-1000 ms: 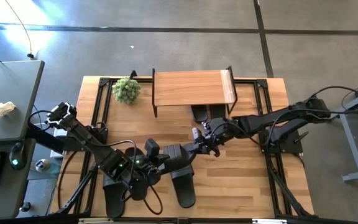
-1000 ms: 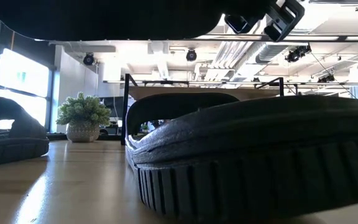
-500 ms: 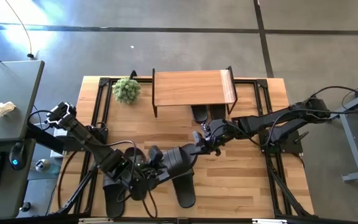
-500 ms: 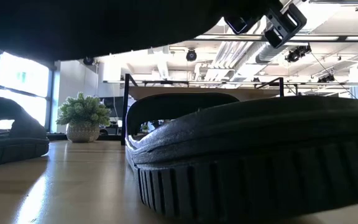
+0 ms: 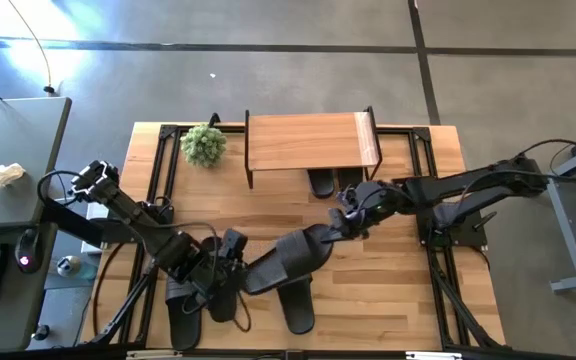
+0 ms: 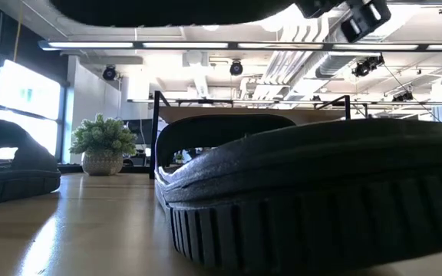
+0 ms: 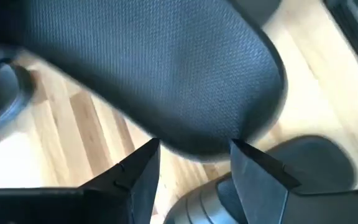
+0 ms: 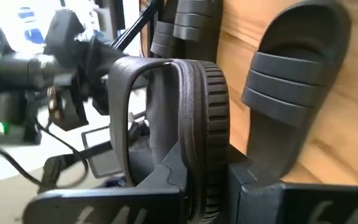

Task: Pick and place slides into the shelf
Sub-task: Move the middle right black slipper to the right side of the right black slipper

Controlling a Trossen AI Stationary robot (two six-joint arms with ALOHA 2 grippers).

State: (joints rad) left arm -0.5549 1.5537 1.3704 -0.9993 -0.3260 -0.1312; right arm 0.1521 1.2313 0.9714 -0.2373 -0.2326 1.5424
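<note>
My right gripper (image 5: 348,221) is shut on a black slide (image 5: 293,258) and carries it above the table's middle; the low view shows it as a dark shape at the top (image 6: 167,8). My left gripper (image 5: 230,258) is open. Its fingers (image 7: 143,168) stand just short of that slide's other end (image 7: 229,134), and I see no touch. The shelf (image 5: 303,140) stands at the far edge with two slides (image 5: 333,183) under it. One slide (image 5: 294,303) lies flat on its sole near the front edge, and more (image 5: 182,308) lie beneath the left arm. My right gripper pinches the sole of the slide between its two fingers at the ribbed rim (image 8: 211,124), at the end nearest the shelf, close to the strap (image 8: 124,106). The slide is lifted clear, with its strap facing up. It reaches from the fingers toward the table's near left.
A small potted plant (image 5: 204,145) stands left of the shelf. A grey desk (image 5: 8,175) adjoins the table's left side. The black frame rails (image 5: 438,280) run along the table's right part. Bare wood (image 5: 378,290) lies right of the lone slide.
My right gripper has gone toward the table's right edge and up with the slide, which now hangs higher and more stretched out between the arms. My left gripper has drawn back toward the table's left edge and no longer holds the slide's near end.
</note>
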